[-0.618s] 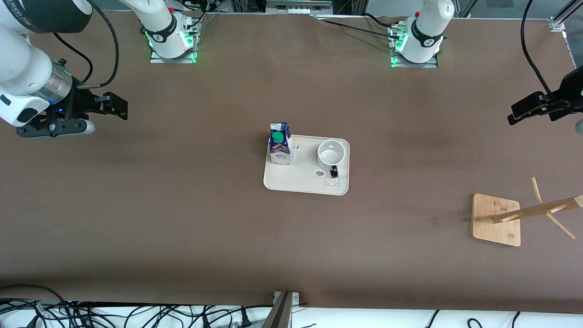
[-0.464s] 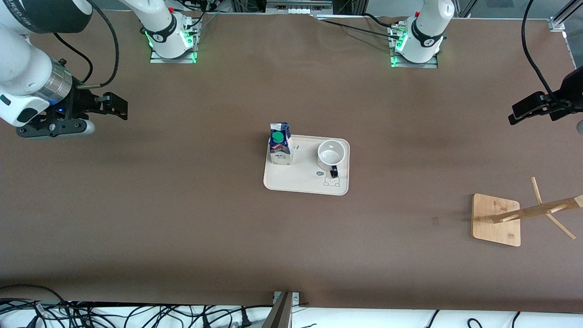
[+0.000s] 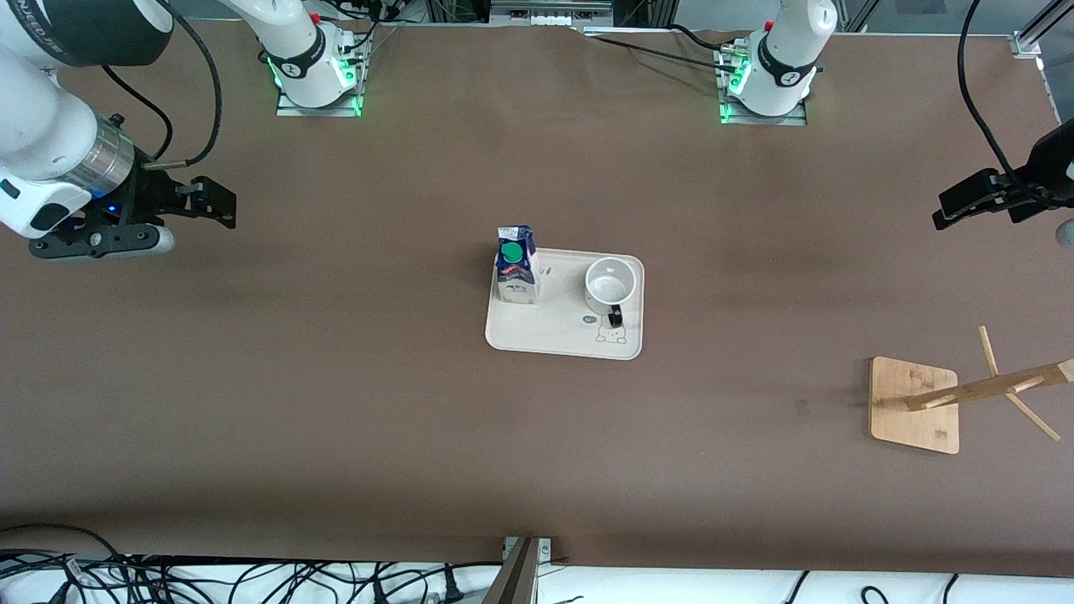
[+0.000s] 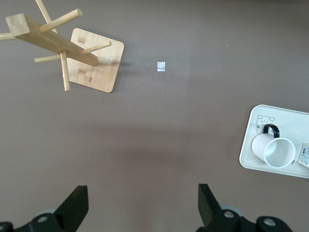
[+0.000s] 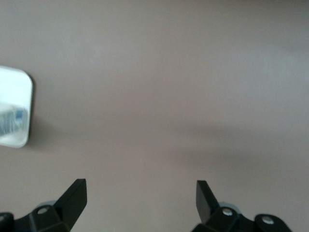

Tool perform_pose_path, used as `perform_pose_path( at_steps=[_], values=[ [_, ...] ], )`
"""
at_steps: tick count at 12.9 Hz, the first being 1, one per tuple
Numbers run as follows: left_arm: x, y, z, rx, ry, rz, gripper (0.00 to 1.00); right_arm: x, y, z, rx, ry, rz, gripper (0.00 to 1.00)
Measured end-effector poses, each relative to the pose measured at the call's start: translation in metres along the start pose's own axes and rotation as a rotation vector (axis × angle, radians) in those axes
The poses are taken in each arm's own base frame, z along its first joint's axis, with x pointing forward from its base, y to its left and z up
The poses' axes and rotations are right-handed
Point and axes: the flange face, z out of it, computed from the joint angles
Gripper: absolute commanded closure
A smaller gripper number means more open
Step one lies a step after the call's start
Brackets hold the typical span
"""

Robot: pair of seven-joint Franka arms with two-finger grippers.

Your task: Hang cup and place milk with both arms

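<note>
Right now nothing is held, and the layout suggests a job split between the two arms. The milk (image 3: 516,267) stands upright on the cream tray (image 3: 554,340) in the middle of the desk (image 3: 336,403), at the tray's corner toward the right arm's end. The cup (image 3: 610,283) sits on the same tray toward the left arm's end, mouth up, near the milk but apart from it, its black handle turned toward the front camera. That pairing probably explains the arms' stations: each object is nearest the arm likely to take it. The right pincer (image 3: 220,201) hangs over bare desk at the right arm's end, its fingers (image 5: 72,200) spread wide and empty. The left pincer (image 3: 952,207) hangs over the desk at the left arm's end, fingers (image 4: 75,208) likewise spread with nothing between them. The wooden rack (image 3: 982,390), a square base carrying a post with pegs, stands at the left arm's end, nearer the front camera than the tray and well apart from it, so the cup presumably goes to the left arm for hanging. Neither step has begun, and both objects are untouched.
</note>
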Motion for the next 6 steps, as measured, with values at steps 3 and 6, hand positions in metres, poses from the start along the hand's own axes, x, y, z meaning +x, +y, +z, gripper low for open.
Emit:
perform_pose_path(
  at_steps=[3,6],
  values=[
    [0.001,-0.002,0.002,0.000,-0.003,-0.004,0.00,0.009,-0.025,0.010,0.012,0.021,-0.038,0.00],
    [0.006,0.000,0.012,0.002,-0.020,-0.001,0.00,0.017,-0.076,0.060,0.001,-0.067,-0.116,0.00]
  ],
)
